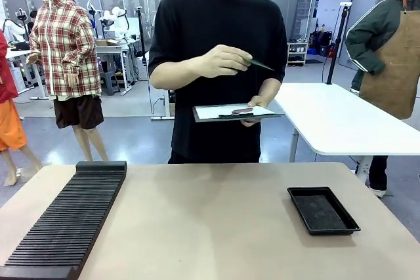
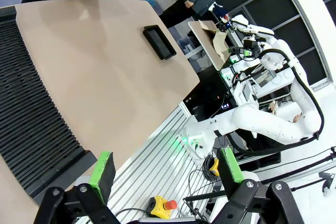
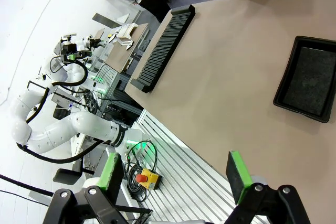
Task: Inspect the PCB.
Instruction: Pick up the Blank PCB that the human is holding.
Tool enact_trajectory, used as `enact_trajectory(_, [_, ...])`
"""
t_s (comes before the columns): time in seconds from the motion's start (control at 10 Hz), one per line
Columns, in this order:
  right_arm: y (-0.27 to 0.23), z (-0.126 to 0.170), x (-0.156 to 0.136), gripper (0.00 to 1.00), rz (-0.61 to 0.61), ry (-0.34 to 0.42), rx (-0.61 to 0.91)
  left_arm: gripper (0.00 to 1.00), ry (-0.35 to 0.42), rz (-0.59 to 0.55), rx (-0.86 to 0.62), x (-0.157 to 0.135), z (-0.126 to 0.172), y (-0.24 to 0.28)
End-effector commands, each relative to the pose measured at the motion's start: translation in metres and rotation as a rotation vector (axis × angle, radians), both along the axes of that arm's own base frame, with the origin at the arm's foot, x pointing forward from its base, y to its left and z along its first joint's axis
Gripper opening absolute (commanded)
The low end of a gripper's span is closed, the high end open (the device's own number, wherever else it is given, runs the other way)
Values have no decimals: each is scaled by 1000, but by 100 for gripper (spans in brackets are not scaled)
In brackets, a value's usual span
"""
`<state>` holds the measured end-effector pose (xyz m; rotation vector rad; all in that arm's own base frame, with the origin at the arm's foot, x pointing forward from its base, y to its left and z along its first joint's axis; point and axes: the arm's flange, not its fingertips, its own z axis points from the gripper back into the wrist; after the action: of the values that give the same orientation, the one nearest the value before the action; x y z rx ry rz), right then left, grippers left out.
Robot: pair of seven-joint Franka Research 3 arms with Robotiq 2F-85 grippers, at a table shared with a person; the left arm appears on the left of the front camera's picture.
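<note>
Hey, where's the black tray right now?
In the front view, the black tray sits on the right side of the table, across from the ribbed black rack on the left.

Robotics lab, white robot arm [image 2: 262,124], beige worktable [image 1: 341,121], emergency-stop button [image 3: 142,178]

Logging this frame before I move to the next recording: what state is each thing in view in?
Left gripper: open, empty.
Right gripper: open, empty.
Black shallow rectangular tray: flat on the table, empty.
Long black slotted rack: flat on the table, slots look empty.
Dark clipboard with white paper: held level in one hand of the person.
Dark pen: held in the other hand, above the clipboard.
</note>
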<state>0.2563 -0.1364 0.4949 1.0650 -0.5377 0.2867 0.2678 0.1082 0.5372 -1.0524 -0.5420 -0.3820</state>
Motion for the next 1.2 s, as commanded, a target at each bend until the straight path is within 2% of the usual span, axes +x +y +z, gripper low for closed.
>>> enact_trajectory(0.0, [-1, 1, 0, 100, 6, -23, 7, 100, 1, 8, 13, 0, 0, 0])
enact_trajectory(0.9, [-1, 1, 0, 100, 6, -23, 7, 100, 1, 8, 13, 0, 0, 0])
enact_trajectory(1.1, [0, 0, 0, 100, 0, 0, 0, 100, 1, 8, 13, 0, 0, 0])
